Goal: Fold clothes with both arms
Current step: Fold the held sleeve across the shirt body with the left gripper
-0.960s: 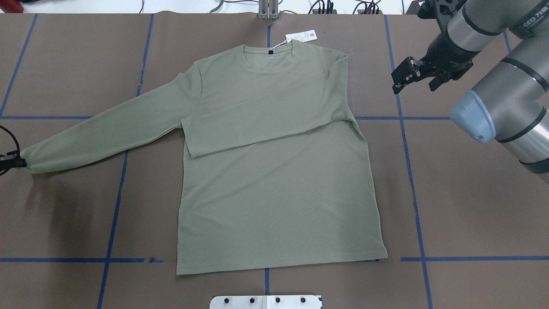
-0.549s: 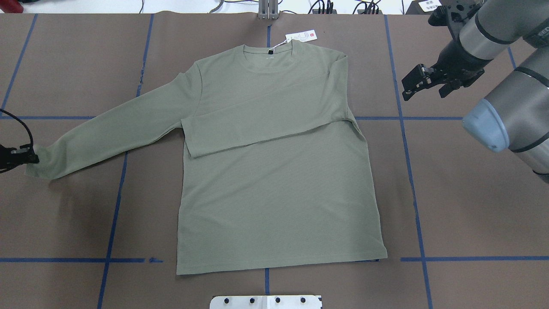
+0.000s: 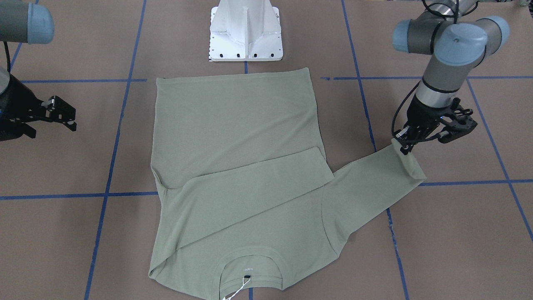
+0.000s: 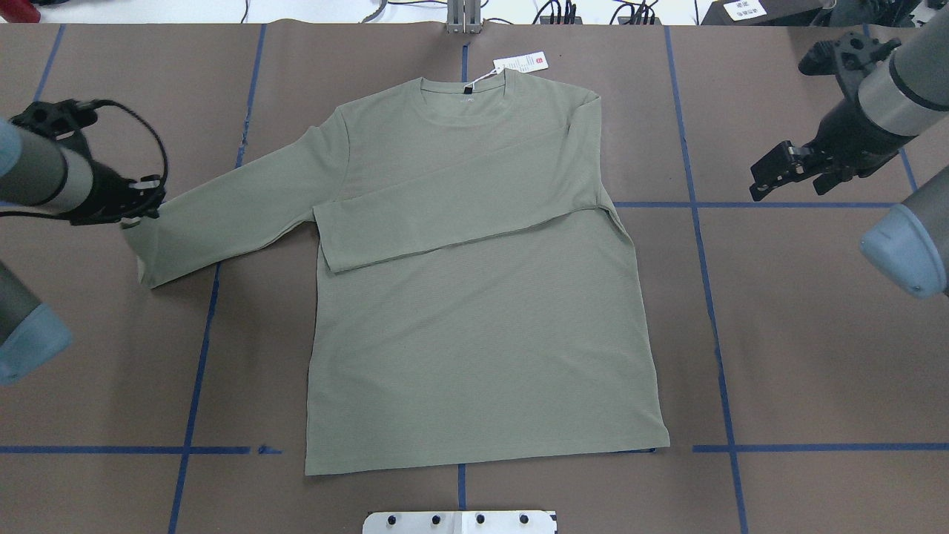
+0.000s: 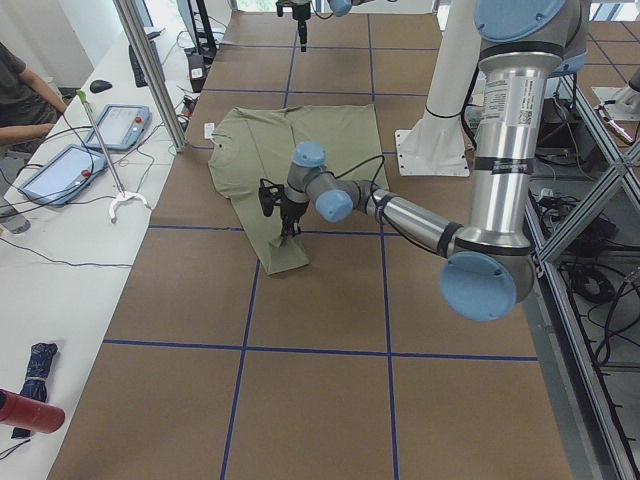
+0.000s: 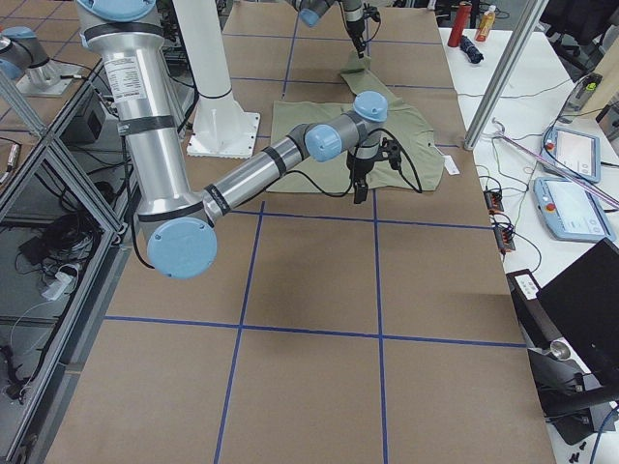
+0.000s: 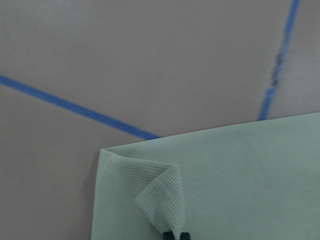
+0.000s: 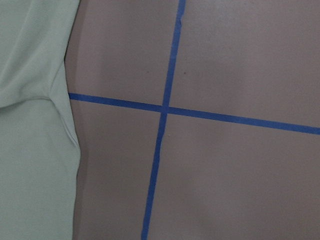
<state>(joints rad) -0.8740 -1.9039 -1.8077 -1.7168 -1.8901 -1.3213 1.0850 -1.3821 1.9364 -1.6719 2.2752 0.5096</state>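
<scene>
Left claw (image 4: 139,209) grips the sleeve cuff (image 4: 153,252); I'd sweep it low toward frame centre. Right claw (image 4: 772,169) hangs open.

The light is bright and even from above, with only a soft dark shadow beside the shirt (image 4: 474,311) on the table (image 4: 815,334), and the wrist pictures look a little blurry.

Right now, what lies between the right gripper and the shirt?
Only bare brown table and one blue tape line, seen in the overhead view; the right gripper hangs clear of the shirt.
</scene>
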